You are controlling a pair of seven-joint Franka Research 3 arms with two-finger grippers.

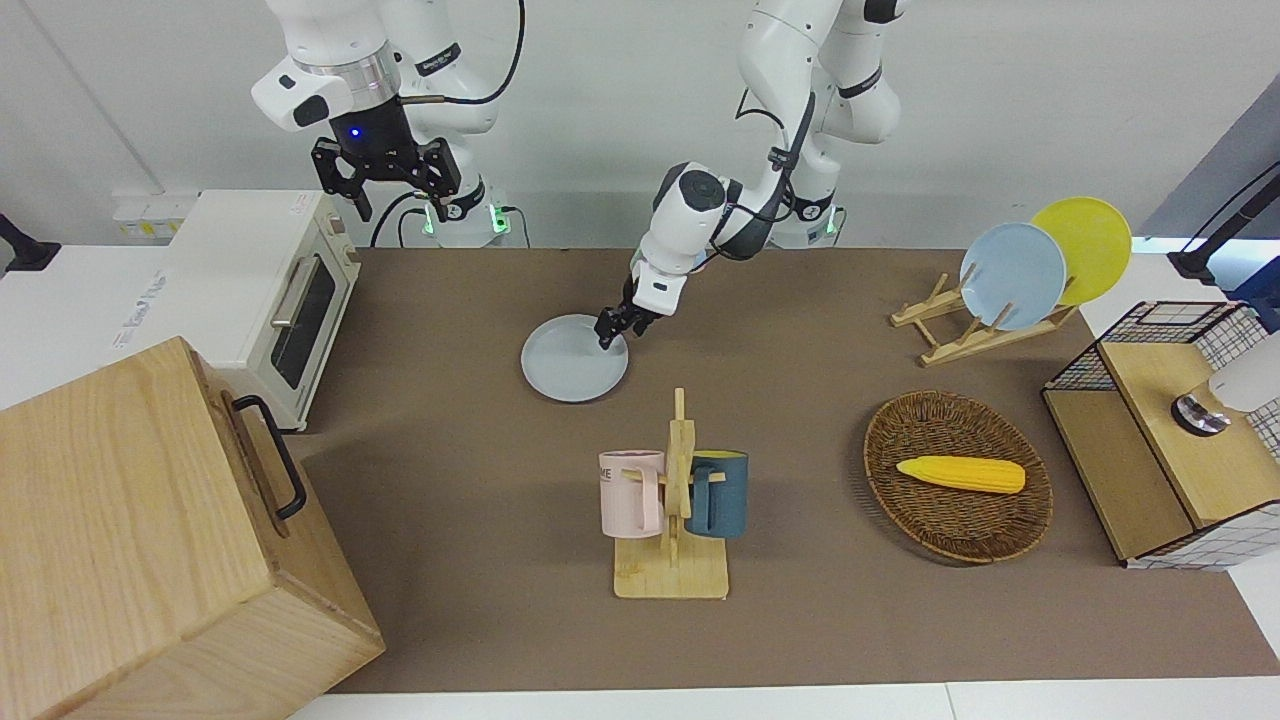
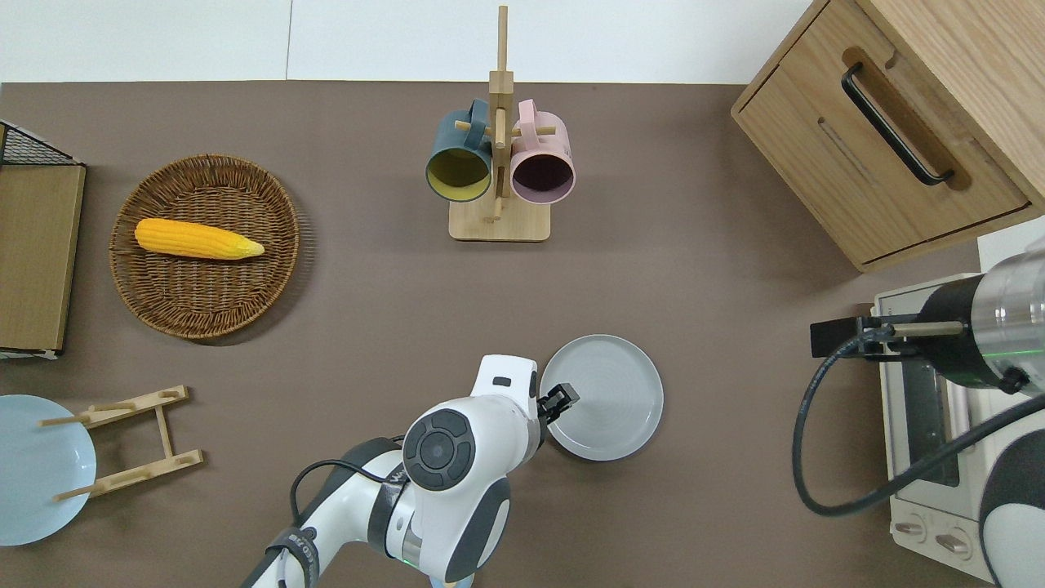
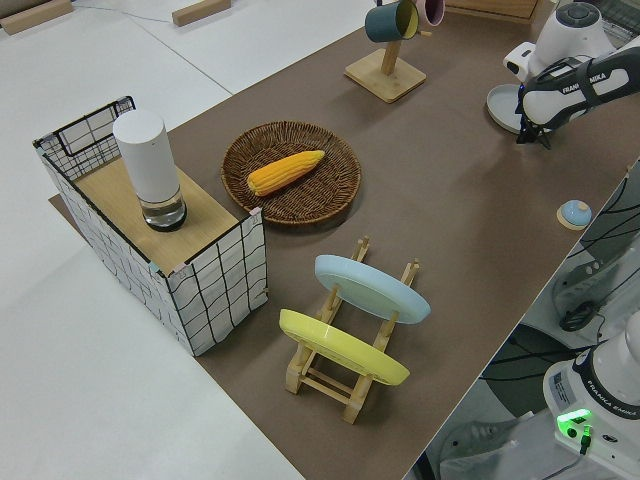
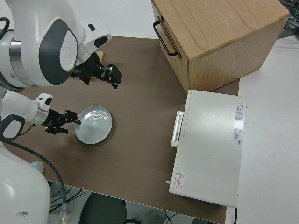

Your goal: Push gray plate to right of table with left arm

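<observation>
Gray round plate [image 2: 604, 398], lying flat mid-table nearer the robots than the wooden mug rack [image 2: 499, 220], risks being overridden by the left gripper [image 2: 560, 398], whose fingers are spread wide, perched over its rim.

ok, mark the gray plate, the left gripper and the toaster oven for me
gray plate [image 2: 612, 400], overhead view, centre of its face.
left gripper [image 2: 563, 397], overhead view, between the fingertips.
toaster oven [image 1: 240, 270], front view, its white top.
</observation>
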